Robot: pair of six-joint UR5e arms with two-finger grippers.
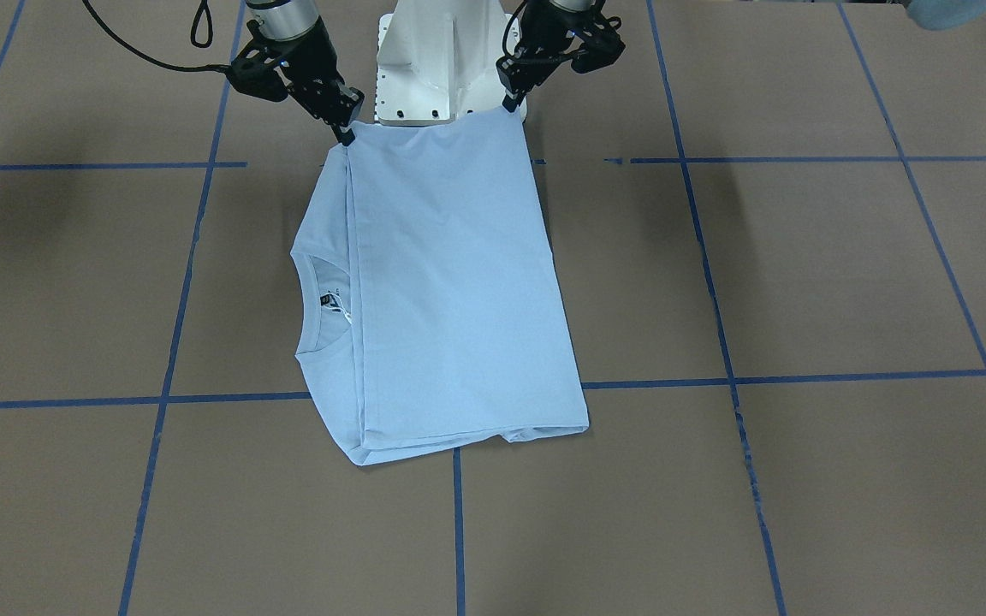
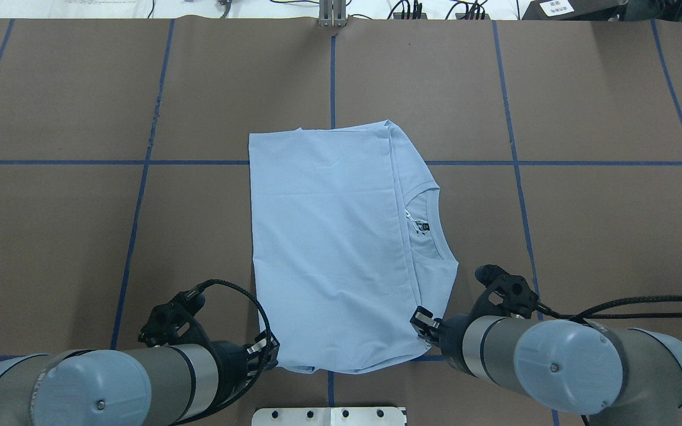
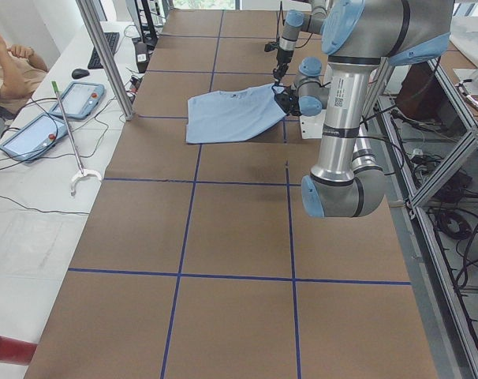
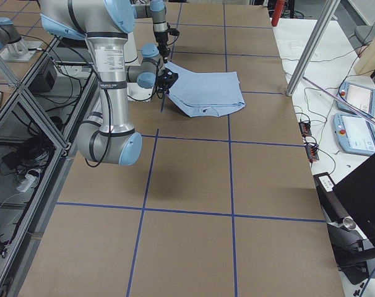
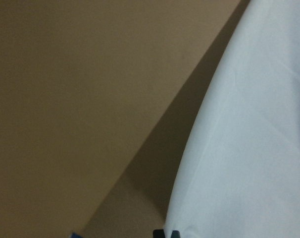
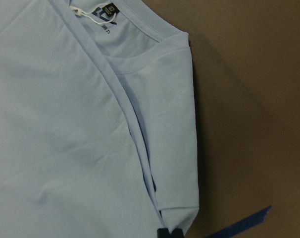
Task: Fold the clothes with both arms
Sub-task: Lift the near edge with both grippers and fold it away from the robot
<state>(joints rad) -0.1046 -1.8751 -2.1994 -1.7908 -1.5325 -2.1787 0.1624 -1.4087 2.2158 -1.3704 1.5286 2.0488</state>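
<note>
Reaching low over the table [image 1: 801,274] from either side of the white pedestal base [image 1: 433,60], the left arm [image 2: 80,384] and the right arm [image 2: 584,367] each end at a near corner of a light blue T-shirt [image 1: 459,291]. The left gripper [image 1: 511,106] is pinched closed on the corner at the robot's left. The right gripper [image 1: 344,134] is pinched closed on the corner at its right. Both wrists tilt down toward the cloth.

The T-shirt is folded into a tall rectangle at the middle of the table, just in front of the base. Its far edge rests flat on the brown surface, and the near edge is raised a little at the two held corners. A smooth folded panel covers most of the garment. A narrow strip along the robot's right side shows the neck opening.

The right wrist view gives the round collar [image 6: 140,55] and dark neck label [image 6: 103,12] up close, with a piece of blue tape [image 6: 244,223] on the table beside the shirt. The left wrist view shows only plain cloth and its shadow on the table. The exterior left view alone takes in a person's arm [image 3: 6,63] beside the table.
</note>
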